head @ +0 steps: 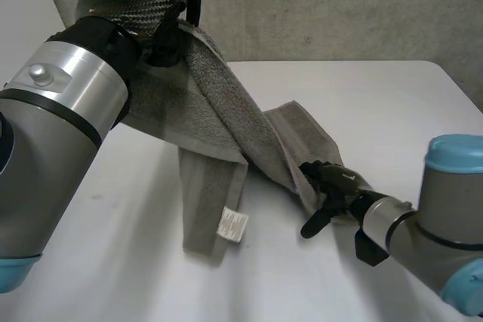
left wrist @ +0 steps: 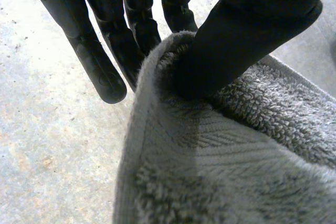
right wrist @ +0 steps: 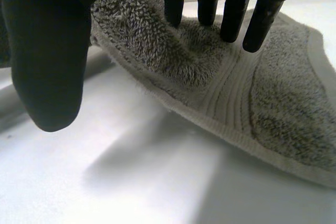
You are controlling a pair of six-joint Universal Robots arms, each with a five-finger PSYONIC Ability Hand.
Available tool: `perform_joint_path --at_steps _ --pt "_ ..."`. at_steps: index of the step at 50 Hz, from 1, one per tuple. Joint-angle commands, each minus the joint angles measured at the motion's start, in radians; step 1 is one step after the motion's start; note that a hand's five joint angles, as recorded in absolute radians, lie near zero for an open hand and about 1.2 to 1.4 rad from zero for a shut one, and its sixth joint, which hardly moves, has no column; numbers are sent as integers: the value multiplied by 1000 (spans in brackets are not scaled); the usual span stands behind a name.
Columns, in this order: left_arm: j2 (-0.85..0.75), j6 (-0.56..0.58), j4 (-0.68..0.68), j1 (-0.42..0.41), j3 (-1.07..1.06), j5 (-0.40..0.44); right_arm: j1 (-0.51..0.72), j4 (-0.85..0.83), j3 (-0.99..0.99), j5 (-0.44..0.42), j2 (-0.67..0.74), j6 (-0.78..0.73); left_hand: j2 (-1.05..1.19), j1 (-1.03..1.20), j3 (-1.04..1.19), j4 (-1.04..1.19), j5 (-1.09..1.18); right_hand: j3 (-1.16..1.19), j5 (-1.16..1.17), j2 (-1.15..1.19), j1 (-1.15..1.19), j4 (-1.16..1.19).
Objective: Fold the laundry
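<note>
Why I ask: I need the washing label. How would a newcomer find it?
On the white table, a grey terry towel hangs from the raised left hand. One flat strip of it reaches the table; near that strip's bottom corner sits a small white rectangular label, the only white patch on the grey cloth.

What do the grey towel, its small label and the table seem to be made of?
The towel looks like cotton terry: looped, fuzzy pile with flat woven bands near the hem. Its label seems white fabric, too small to tell more. The table has a smooth, matt white top, perhaps laminate or painted board.
</note>
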Motion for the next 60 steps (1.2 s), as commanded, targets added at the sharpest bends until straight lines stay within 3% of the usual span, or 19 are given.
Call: perform_joint_path --at_steps 1,6,8,11,13,19,21,23,24,25,27,28,30,35,41,43,46,52,60 --pt "-1 -1 -3 -3 -3 0 67 -42 -34 95 50 0 183 228 182 179 196 -25 -42 -42 -18 -42" --pt "7 -2 -3 -3 -3 -2 73 -121 -57 180 85 -12 183 228 182 179 196 98 82 81 105 81" --pt "8 -2 -2 -3 -5 -2 72 -170 -74 224 101 -21 183 228 182 179 196 350 333 333 357 333" --pt "13 -2 -3 -1 -13 -2 70 -187 -80 235 105 -32 183 228 182 179 196 415 399 398 422 398" --pt "15 -2 -5 6 -25 -3 63 -214 -95 249 105 -73 183 228 182 179 196 579 562 562 586 562" --pt "13 -1 -3 16 -57 -22 -22 -208 -103 234 79 -165 183 228 182 179 196 756 739 739 763 739" --pt "13 -1 -2 29 -83 -22 -113 -189 -104 188 62 -205 183 228 182 179 196 1060 1043 1043 1067 1043" --pt "13 -1 -2 40 -94 -22 -147 -163 -111 142 64 -220 183 228 182 179 196 1165 1148 1148 1172 1148" --pt "13 -1 0 51 -106 -22 -178 -124 -114 79 64 -225 183 228 182 179 196 1166 1149 1149 1173 1149" --pt "13 -1 0 51 -106 -22 -178 -124 -114 79 64 -225 183 228 182 179 196 1166 1149 1149 1173 1149" --pt "13 -1 0 78 -129 -20 -232 -39 -138 -54 49 -227 183 228 182 179 196 1166 1149 1149 1173 1149" --pt "13 -1 0 78 -129 -20 -232 -38 -138 -55 49 -227 183 228 182 179 196 1166 1149 1149 1173 1149" --pt "13 1 0 92 -143 -20 -287 61 -163 -156 10 -233 183 228 182 179 196 1166 1149 1149 1173 1149" --pt "5 4 -15 115 -181 -11 -327 205 -215 -230 -80 -289 183 228 182 179 196 1166 1149 1149 1173 1149" --pt "4 7 -92 115 -187 -7 -333 333 -287 -236 -231 -498 183 228 182 179 196 1166 1149 1149 1173 1149" --pt "1 30 -167 124 -181 -5 -332 435 -308 -230 -368 -666 183 228 182 179 196 1166 1149 1149 1173 1149" --pt "-8 73 -224 137 -181 -5 -332 520 -316 -224 -434 -795 183 228 182 179 196 1166 1149 1149 1173 1149" --pt "-73 146 -246 137 -197 -3 -313 577 -313 -202 -430 -895 183 228 182 179 196 1166 1149 1149 1173 1149" --pt "-297 208 -216 140 -143 -7 -147 585 -384 -53 -146 -941 183 228 182 179 196 1166 1149 1149 1173 1149"
